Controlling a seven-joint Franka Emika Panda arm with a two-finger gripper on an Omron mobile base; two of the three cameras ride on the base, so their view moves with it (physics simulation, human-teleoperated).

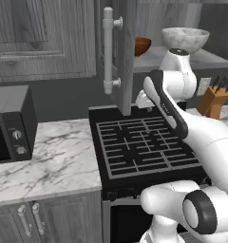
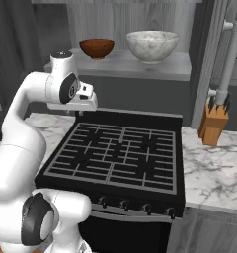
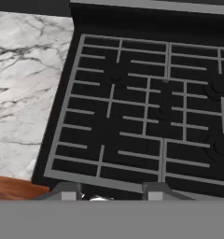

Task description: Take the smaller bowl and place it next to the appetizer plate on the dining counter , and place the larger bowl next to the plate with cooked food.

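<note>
- Reddish-brown and glossy, the smaller bowl sits on the open cabinet's shelf above the stove, just beside the larger bowl.
- Both bowls appear empty (their insides are barely visible).
- The gripper hangs over the stove grates holding nothing; how wide its jaws stand cannot be told.
- Judged step: the reach for the smaller bowl is not yet made; next the hand must rise to the shelf.

Two base cams behind the white arm, one left, one right, both angled forward and down at the same black gas stove with grey grates and white marble tabletop. Hand cam much closer, staring down onto those grates.
</note>
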